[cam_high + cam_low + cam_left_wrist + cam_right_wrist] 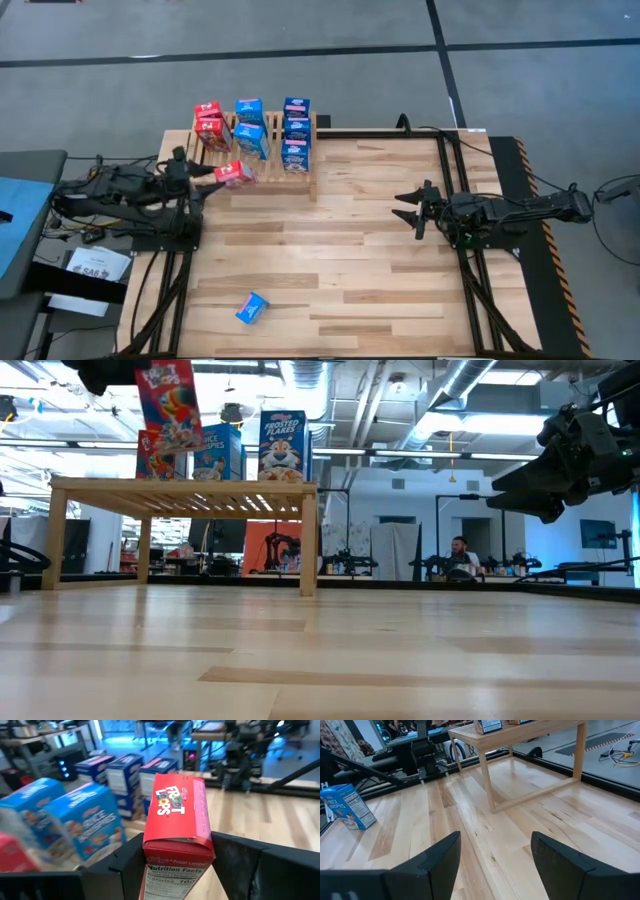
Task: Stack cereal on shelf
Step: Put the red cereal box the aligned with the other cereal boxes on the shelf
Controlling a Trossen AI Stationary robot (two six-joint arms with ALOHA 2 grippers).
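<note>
My left gripper (175, 865) jaws clamp red Froot Loops box (175, 820), long axis upright, by shelf (312, 160) at 11 o'clock; right gripper (412, 210) jaws wide, empty.

A pale plank tabletop of light wood (330, 260) sits on a grey floor (330, 70) crossed by dark lines. Black-and-yellow striped edging (545, 250) runs along one side of the table. Beyond it, a large open workshop room is visible, with an exposed ceiling of silvery round ducts and pipes (440, 390) and bright strip lights (505, 422). Against the far white wall (400, 510) stand an orange panel (270, 545) and a pale screen (395, 550). A seated person (458, 555) works at a distant bench (details too small to tell).
</note>
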